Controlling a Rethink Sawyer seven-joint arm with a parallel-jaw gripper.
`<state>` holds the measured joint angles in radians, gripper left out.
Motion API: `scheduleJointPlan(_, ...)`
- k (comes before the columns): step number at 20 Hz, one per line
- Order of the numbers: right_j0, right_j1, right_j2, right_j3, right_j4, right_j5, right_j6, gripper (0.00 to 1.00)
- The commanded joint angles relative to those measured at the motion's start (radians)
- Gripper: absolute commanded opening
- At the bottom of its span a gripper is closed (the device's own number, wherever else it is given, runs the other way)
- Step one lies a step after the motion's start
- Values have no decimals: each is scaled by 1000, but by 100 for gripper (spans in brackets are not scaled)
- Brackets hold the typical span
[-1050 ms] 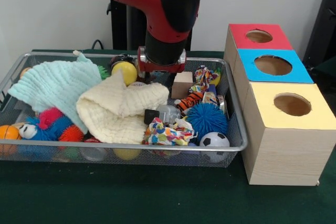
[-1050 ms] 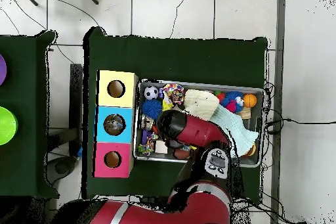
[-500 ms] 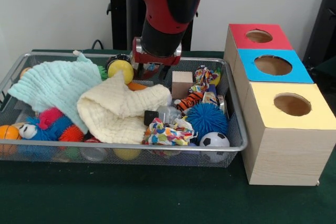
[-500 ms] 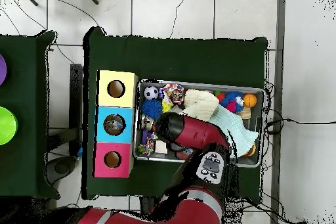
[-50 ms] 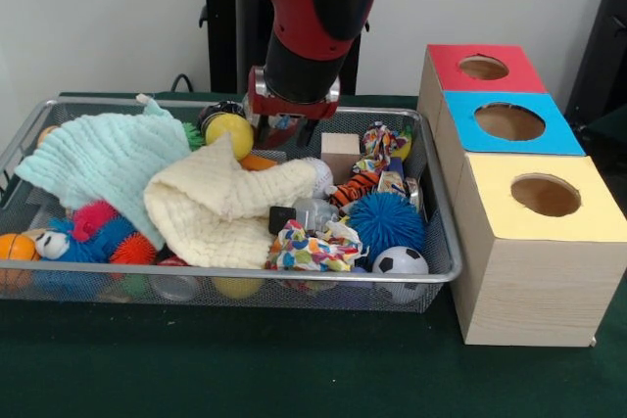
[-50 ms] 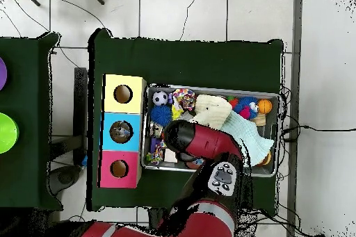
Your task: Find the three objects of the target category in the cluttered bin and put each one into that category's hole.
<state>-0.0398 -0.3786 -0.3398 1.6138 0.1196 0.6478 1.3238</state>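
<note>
Bin [image 5: 443, 242] sat on the green worktop [image 5: 294, 369], packed with clutter: mint cloth [image 5: 103, 159] at left, cream cloth [image 5: 220, 203] in the middle, blue spiky ball [image 5: 384, 224] and soccer ball [image 5: 400, 263] near right. Yellow ball [image 5: 229, 131] and wooden block [image 5: 339, 156] lay at the far side. Pincer [image 5: 287, 132] hung over the far middle of the bin (fingers hidden behind the wrist, can't tell their state). Red box [image 5: 470, 70], blue box [image 5: 509, 124] and yellow box [image 5: 544, 232] stood right of the bin.
</note>
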Motion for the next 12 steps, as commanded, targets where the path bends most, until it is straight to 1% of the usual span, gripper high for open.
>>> scheduleJointPlan(1,-4,42,88,173,-26,-4,177,100)
scheduleJointPlan(4,-5,38,101,186,-16,-23,181,100)
scheduleJointPlan(12,3,28,99,169,-20,-25,172,100)
